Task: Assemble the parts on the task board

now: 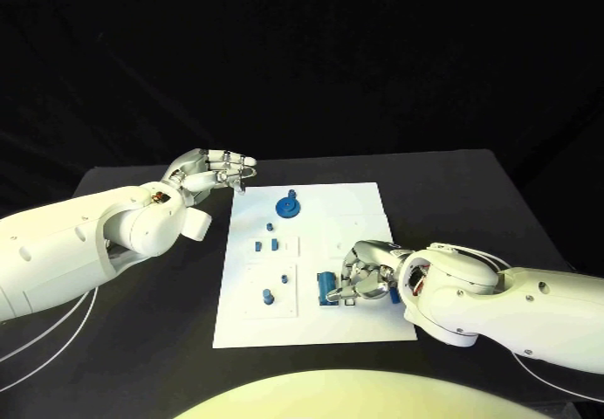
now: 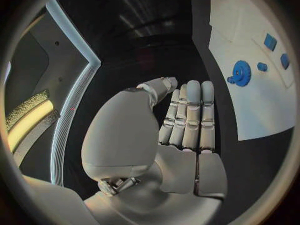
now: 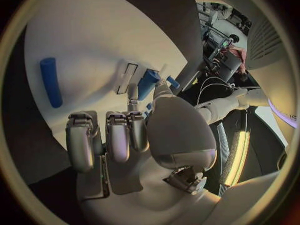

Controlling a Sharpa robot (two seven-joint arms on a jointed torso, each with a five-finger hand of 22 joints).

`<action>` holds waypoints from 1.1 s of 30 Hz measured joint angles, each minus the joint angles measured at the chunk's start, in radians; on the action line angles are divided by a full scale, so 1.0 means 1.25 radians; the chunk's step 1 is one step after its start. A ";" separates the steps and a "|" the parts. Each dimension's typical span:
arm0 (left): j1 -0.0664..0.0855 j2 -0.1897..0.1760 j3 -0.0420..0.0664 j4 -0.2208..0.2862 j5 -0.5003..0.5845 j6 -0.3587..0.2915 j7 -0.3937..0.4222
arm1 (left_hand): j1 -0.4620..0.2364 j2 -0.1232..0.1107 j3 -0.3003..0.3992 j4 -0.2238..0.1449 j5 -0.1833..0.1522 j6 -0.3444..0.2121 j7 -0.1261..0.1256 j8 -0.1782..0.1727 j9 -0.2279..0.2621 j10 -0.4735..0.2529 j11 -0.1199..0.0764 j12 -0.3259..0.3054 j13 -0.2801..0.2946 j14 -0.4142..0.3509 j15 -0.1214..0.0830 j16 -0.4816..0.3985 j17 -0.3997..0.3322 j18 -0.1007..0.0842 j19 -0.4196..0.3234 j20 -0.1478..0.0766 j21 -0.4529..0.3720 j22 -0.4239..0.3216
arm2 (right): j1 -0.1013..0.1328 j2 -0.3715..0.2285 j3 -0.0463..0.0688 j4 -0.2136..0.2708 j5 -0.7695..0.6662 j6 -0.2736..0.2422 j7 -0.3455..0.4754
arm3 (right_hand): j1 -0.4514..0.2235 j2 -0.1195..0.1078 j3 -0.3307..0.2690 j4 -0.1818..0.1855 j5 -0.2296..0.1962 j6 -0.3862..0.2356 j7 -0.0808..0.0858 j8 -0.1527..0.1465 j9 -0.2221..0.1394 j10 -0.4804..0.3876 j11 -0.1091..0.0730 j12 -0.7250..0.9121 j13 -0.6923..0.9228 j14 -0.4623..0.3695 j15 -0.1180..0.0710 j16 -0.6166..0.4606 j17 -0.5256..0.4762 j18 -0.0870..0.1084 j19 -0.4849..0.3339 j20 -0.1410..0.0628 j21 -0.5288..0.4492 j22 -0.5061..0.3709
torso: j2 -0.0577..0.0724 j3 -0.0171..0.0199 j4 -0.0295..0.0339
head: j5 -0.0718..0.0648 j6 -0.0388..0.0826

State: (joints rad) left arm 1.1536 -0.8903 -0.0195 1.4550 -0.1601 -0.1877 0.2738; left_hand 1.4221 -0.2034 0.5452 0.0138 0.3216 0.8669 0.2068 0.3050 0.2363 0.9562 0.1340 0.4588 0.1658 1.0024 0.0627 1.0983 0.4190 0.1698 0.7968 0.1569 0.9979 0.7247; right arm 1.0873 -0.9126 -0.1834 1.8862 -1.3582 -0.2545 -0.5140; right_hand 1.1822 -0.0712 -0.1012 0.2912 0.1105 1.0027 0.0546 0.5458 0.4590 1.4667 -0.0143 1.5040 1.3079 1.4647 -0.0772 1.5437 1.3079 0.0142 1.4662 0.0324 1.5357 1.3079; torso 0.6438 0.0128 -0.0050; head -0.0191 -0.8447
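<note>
While the right hand (image 1: 356, 278) has its fingertips at a blue part (image 1: 326, 285) just right of the task board's (image 1: 346, 196) middle, the left hand (image 1: 211, 170) waits empty, fingers together, off the board's far left corner.

A loose pinch could tip the part askew; the black table (image 1: 441, 188) sits in darkness.
</note>
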 measured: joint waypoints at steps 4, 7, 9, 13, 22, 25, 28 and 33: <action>0.000 0.000 0.000 0.000 0.000 0.000 0.000 | 0.000 0.000 0.000 0.000 0.000 0.000 0.000 0.000 0.000 0.000 0.000 0.000 0.000 0.000 0.000 0.000 0.000 0.000 0.000 0.000 0.000 0.000 | -0.003 0.004 0.000 -0.003 0.000 0.003 0.000 | 0.009 -0.003 0.007 -0.002 0.000 0.000 0.000 0.000 0.000 0.000 0.000 0.000 0.000 0.000 0.000 0.000 0.000 0.000 0.000 0.000 0.000 0.000 | 0.000 0.0000 0.0000 | 0.001 -0.001; 0.000 -0.001 0.000 0.000 0.000 0.000 0.000 | -0.001 0.001 0.000 0.000 0.000 0.000 0.000 0.000 0.000 0.000 0.000 0.003 0.000 0.000 0.000 0.000 0.000 0.000 0.000 0.000 0.000 0.000 | -0.003 0.005 0.001 -0.004 -0.002 0.002 -0.001 | 0.028 -0.002 0.015 -0.002 0.003 0.000 0.000 0.000 -0.001 0.000 0.000 0.000 0.000 0.000 0.000 0.000 0.000 0.000 0.000 0.000 0.000 0.000 | 0.000 -0.0003 -0.0001 | 0.001 -0.002; 0.000 -0.001 0.000 0.000 0.000 0.000 0.000 | -0.004 0.004 0.000 0.000 0.000 0.000 0.000 0.000 0.000 0.000 0.000 0.004 0.000 0.000 0.000 0.000 0.000 0.000 0.000 0.000 0.000 0.000 | -0.004 0.006 0.001 -0.006 -0.005 -0.001 -0.002 | 0.042 0.010 0.027 -0.003 0.005 0.000 0.000 0.000 -0.002 0.000 0.000 0.000 0.000 0.000 0.000 0.000 0.000 0.000 0.000 0.000 0.000 0.000 | 0.000 -0.0003 -0.0001 | 0.001 -0.002; 0.000 -0.001 0.000 0.000 0.000 0.000 0.000 | -0.004 0.004 0.000 0.000 0.000 0.000 0.000 0.000 0.000 0.000 0.000 0.004 0.000 0.000 0.000 0.000 0.000 0.000 0.000 0.000 0.000 0.000 | -0.005 0.007 0.000 -0.012 -0.014 -0.012 -0.006 | 0.042 0.011 0.027 -0.002 0.005 0.000 0.000 0.000 -0.002 0.000 0.000 0.000 0.000 0.000 0.000 0.000 0.000 0.000 0.000 0.000 0.000 0.000 | 0.000 -0.0002 -0.0002 | 0.001 -0.001; 0.000 -0.001 0.000 0.000 0.000 0.000 0.000 | -0.004 0.004 0.000 0.000 0.000 0.000 0.000 0.000 0.000 0.000 0.000 0.004 0.000 0.000 0.000 0.000 0.000 0.000 0.000 0.000 0.000 0.000 | -0.006 0.007 0.000 -0.012 -0.035 -0.041 -0.011 | 0.044 0.019 0.033 0.000 0.005 0.000 0.000 0.000 -0.003 0.000 0.000 0.000 0.000 0.000 0.000 0.000 0.000 0.000 0.000 0.000 0.003 0.000 | 0.000 0.0004 -0.0005 | 0.002 0.001; 0.000 -0.001 0.000 0.000 0.000 0.000 -0.001 | -0.004 0.004 0.000 0.000 0.000 0.000 0.000 0.000 -0.001 -0.003 0.003 0.004 -0.001 0.000 0.000 0.000 0.000 0.000 0.000 0.000 0.000 0.000 | -0.006 0.004 0.000 -0.009 -0.037 -0.049 -0.011 | 0.040 0.023 0.033 0.000 0.005 0.000 0.000 0.000 -0.003 0.000 0.000 0.000 0.000 0.000 0.000 0.000 0.000 0.000 0.000 0.000 0.003 0.000 | 0.000 0.0005 -0.0008 | 0.002 0.002; 0.000 -0.002 0.000 0.000 0.000 0.000 -0.001 | -0.004 0.004 0.000 0.000 0.000 0.000 0.000 0.000 -0.001 -0.003 0.003 0.004 -0.001 0.000 0.000 0.000 0.000 0.000 0.000 0.000 0.000 0.000 | -0.006 -0.004 0.000 -0.004 -0.038 -0.060 -0.008 | 0.035 0.019 0.033 0.000 0.007 0.000 0.000 -0.002 -0.006 0.000 0.000 0.000 0.000 0.000 0.000 0.000 0.000 0.000 0.000 0.000 0.003 0.000 | 0.000 0.0005 -0.0010 | 0.002 0.002; 0.000 -0.002 0.000 0.000 0.000 0.000 -0.001 | -0.004 0.004 0.000 0.000 0.000 0.000 0.000 0.000 -0.001 -0.003 0.003 0.004 -0.001 0.000 0.000 0.000 0.000 0.000 0.000 0.000 0.000 0.000 | -0.002 -0.037 0.000 0.011 -0.033 -0.092 0.005 | 0.040 -0.018 0.060 0.000 0.012 -0.052 0.020 -0.045 -0.021 0.000 0.011 -0.010 0.000 0.001 0.007 0.000 0.000 0.000 0.000 0.000 -0.007 0.000 | 0.000 0.0005 -0.0012 | 0.000 0.003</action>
State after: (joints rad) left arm 1.1537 -0.8926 -0.0195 1.4552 -0.1601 -0.1876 0.2730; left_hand 1.4168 -0.1981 0.5452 0.0138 0.3216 0.8669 0.2068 0.3050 0.2355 0.9525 0.1377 0.4639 0.1649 1.0024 0.0627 1.0983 0.4191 0.1699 0.7968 0.1569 0.9979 0.7246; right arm 1.0851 -0.9584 -0.1832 1.9003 -1.3990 -0.3695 -0.5075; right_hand 1.2328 -0.0931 -0.0267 0.2909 0.1261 0.9378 0.0800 0.4890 0.4324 1.4661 -0.0008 1.4919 1.3075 1.4654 -0.0686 1.5437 1.3078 0.0143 1.4662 0.0324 1.5267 1.3075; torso 0.6433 0.0134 -0.0064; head -0.0194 -0.8405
